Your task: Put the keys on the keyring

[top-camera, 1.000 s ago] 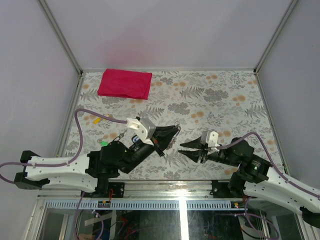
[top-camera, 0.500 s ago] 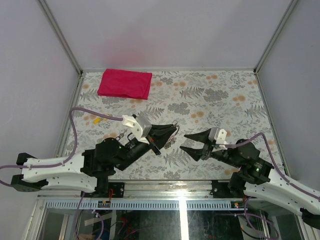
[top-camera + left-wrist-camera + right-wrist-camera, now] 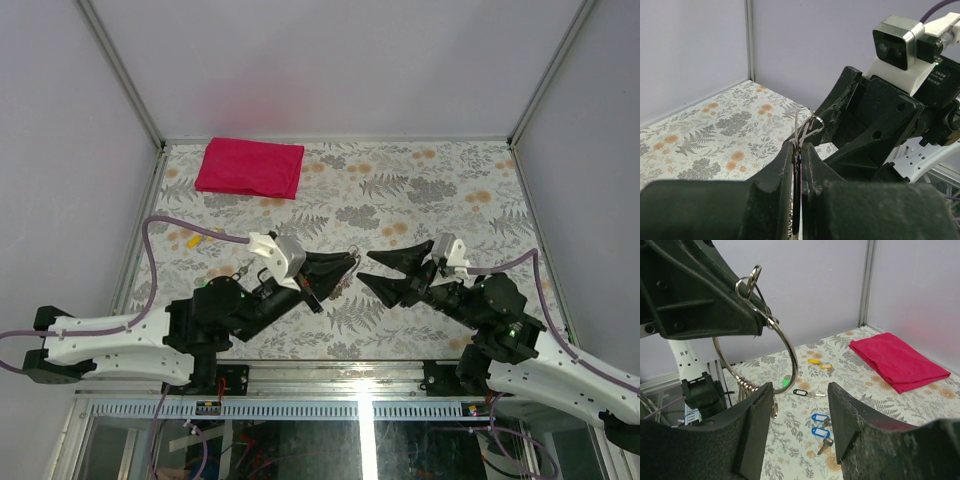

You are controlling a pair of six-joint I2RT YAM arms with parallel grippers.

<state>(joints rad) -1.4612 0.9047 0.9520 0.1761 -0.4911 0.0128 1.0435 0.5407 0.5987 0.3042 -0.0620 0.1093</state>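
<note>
Seen from above, our floral-patterned table [image 3: 450, 200] fills the frame, with two black grippers facing tip to tip at lower centre. The left gripper [image 3: 348, 262] is clenched on the keyring [image 3: 794, 357] of thin silver wire loops, raised off the table at upper left of the right wrist view. The right gripper [image 3: 368, 268] stands released and empty just beside it. A folded red cloth [image 3: 250, 167] lies at upper left overhead. We find the two small blue-headed metal keys [image 3: 818, 418] flat on the table, lower centre of the right wrist view.
</note>
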